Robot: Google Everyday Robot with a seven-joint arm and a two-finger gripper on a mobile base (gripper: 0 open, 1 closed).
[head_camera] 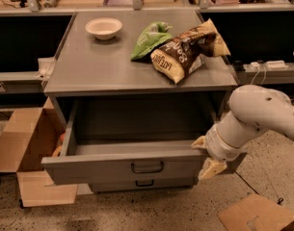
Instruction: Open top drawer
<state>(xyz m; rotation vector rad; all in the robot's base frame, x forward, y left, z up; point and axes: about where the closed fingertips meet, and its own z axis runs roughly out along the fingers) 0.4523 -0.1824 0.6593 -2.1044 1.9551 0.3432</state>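
The top drawer point(113, 168) is a wide grey drawer under the grey tabletop. It stands pulled out toward me, and its inside looks empty. Its dark loop handle point(147, 167) sits at the centre of the front panel. A shallower drawer point(144, 182) shows just below, closed. My gripper point(207, 156) hangs on the white arm at the drawer's right front corner, to the right of the handle and apart from it. Its tan fingers point(212, 169) stand spread over the drawer's front edge.
On the tabletop point(88, 66) sit a white bowl point(103, 28), a green bag point(150, 39) and a brown chip bag point(185, 52). An open cardboard box point(26, 153) stands on the floor at left. Another cardboard piece point(255, 215) lies at bottom right.
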